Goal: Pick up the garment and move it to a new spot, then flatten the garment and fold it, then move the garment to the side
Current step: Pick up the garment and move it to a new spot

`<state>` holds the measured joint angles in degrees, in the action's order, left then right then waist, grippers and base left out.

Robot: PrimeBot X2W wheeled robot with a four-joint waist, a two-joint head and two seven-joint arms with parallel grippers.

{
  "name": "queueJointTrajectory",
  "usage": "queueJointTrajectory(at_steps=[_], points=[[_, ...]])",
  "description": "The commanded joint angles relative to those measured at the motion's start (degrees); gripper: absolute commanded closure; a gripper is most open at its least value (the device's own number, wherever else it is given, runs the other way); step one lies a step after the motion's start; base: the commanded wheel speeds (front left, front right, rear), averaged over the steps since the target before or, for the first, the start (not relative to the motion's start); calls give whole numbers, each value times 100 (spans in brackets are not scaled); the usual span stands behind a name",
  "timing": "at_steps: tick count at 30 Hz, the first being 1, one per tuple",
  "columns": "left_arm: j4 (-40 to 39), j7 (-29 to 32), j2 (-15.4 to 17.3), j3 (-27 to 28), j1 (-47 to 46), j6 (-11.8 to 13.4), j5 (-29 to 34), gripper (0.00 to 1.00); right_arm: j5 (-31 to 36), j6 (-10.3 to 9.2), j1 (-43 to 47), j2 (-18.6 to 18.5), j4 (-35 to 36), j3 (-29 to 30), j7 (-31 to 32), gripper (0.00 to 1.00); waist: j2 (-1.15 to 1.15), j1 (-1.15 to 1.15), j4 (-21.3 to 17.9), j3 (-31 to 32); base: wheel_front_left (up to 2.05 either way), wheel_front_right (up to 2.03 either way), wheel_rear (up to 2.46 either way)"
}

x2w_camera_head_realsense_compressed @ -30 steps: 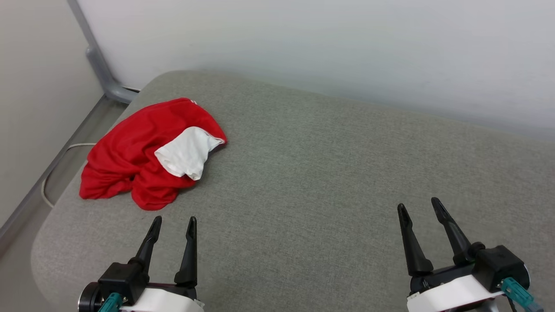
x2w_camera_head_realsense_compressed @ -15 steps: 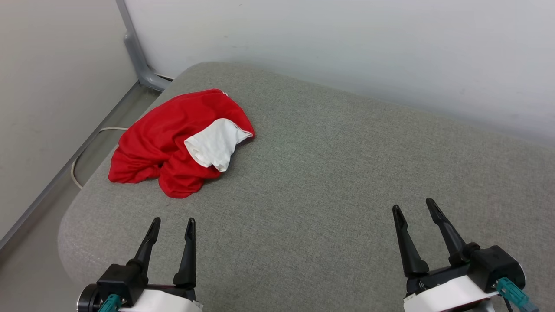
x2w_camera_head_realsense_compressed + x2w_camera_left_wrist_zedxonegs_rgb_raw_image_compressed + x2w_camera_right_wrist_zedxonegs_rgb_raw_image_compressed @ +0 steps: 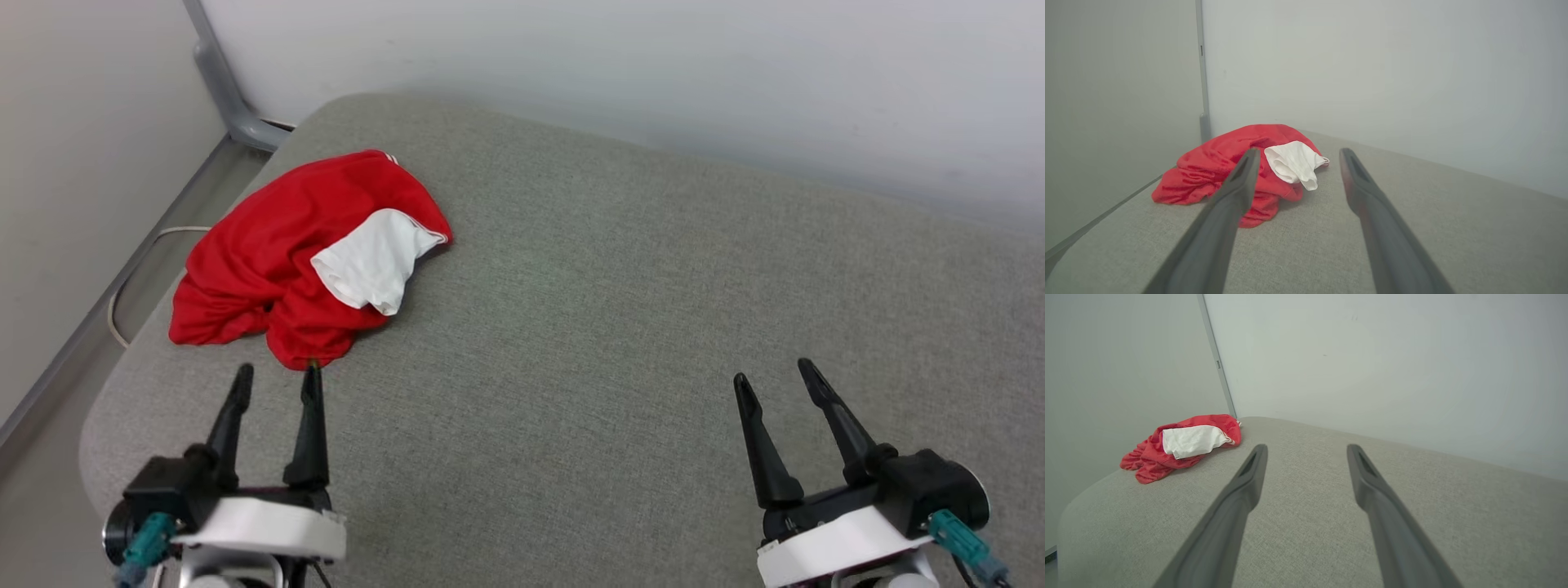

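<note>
I see my left gripper (image 3: pixel 276 373), fingers spread, now nearer the crumpled garment (image 3: pixel 261 253) on the grey cushion (image 3: pixel 620 327) than a second ago, both tips still short of it, while my right gripper (image 3: pixel 772 371) stays spread, well apart from it.

One garment (image 3: pixel 245 257), one cushion (image 3: pixel 620 327).

Garment (image 3: pixel 245 261) bunched, its front folded out of sight, left gripper (image 3: pixel 277 372) body cut off at the bottom edge
</note>
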<state>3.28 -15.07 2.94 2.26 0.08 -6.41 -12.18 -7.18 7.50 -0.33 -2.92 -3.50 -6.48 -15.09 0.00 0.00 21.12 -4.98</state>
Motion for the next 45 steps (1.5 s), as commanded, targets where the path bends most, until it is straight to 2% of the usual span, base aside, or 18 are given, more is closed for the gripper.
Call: queueJointTrajectory(at_steps=[1, 4, 7, 10, 15, 21, 27, 37, 38, 39, 41, 45], points=[[60, -15, -5, 151, -291, -40, -17, 0, 113, -2, -136, 7, 43, 27, -12, 0, 0, 0, -157, -265, 0, 0, 0], [469, -16, 195, 228, -822, -90, -112, 0, 250, -2, -267, 7, 131, 92, -12, 0, 0, 0, -276, -593, 0, 0, 0], [1173, 296, 709, 122, -1596, -102, -333, 0, 428, -2, -381, 6, 259, 108, -12, 0, 0, 0, -406, -952, 0, 0, 0], [1704, 1351, 1299, -344, -2368, -108, -848, 0, 526, -2, -461, -37, 390, 132, -13, 0, 0, 0, -528, -1271, 0, 0, 0], [2126, 3173, 2362, -875, -3467, -103, -1682, 0, 617, -2, -623, -136, 669, 128, -12, 0, 0, 0, -757, -1816, 0, 0, 0], [2416, 4808, 3134, -1229, -4251, -103, -2432, 0, 649, -3, -814, -126, 938, 82, -12, 0, 0, 0, -1043, -2262, 0, 0, 0], [2620, 5718, 3489, -1396, -4604, -105, -2933, 0, 689, -3, -904, -105, 1061, 34, -12, 0, 0, 0, -1248, -2590, 0, 0, 0], [3333, 6337, 3486, -1581, -4581, -100, -3235, 0, 734, -3, -919, -91, 1119, 34, -12, 0, 0, 0, -1364, -2813, 0, 0, 0], [3405, 6416, 3441, -1620, -4536, -100, -3291, 61, 734, -2, -920, -89, 1116, 35, -12, 0, 0, 0, -1366, -2814, 0, 0, 0], [3456, 6468, 3393, -1640, -4503, -101, -3358, 100, 739, -3, -916, -88, 1110, 44, -13, 0, 0, 0, -1364, -2811, 0, 0, 0], [3505, 6427, 3340, -1629, -4489, -100, -3476, 100, 756, -3, -895, -85, 1088, 62, -12, 0, 0, 0, -1352, -2788, 0, 0, 0], [3449, 6115, 3441, -1733, -4509, -100, -3474, 100, 763, -2, -881, -81, 1026, 81, -12, 0, 0, 0, -1314, -2662, 0, 0, 0]])
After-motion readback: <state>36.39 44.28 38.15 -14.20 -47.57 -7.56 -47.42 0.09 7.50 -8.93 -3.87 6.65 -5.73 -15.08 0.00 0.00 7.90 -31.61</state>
